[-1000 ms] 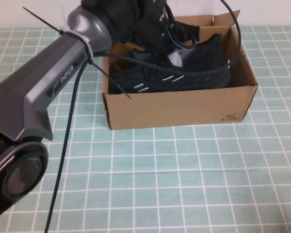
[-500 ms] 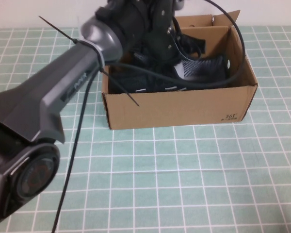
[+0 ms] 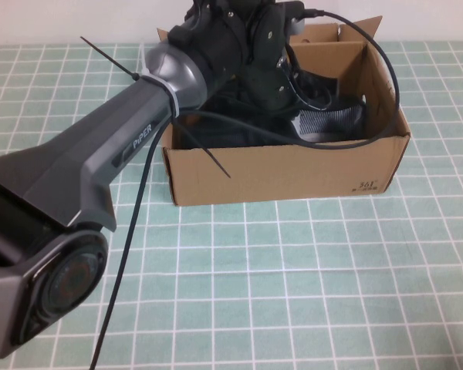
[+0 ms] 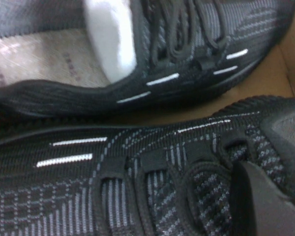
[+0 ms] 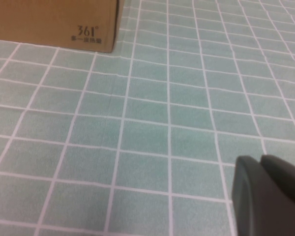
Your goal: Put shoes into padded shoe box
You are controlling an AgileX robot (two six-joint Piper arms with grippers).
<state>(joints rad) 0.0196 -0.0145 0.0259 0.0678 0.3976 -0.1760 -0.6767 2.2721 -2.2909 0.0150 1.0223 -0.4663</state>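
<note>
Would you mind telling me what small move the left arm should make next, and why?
Probably lift the left gripper straight up out of the padded shoe box. Both shoes lie side by side inside on the cardboard floor, and the shut left gripper presses on the nearer one without holding it. The right gripper, shut, is parked above the checked cloth outside the box.

A green tablecloth (image 3: 309,270) with white grid lines, apparently wrinkle-free.

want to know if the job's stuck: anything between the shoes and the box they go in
Nothing visible does: both shoes already lie inside the shoe box. The left gripper, shut, reaches down into the box onto them. The right gripper, shut, hangs over the table away from the box.
</note>
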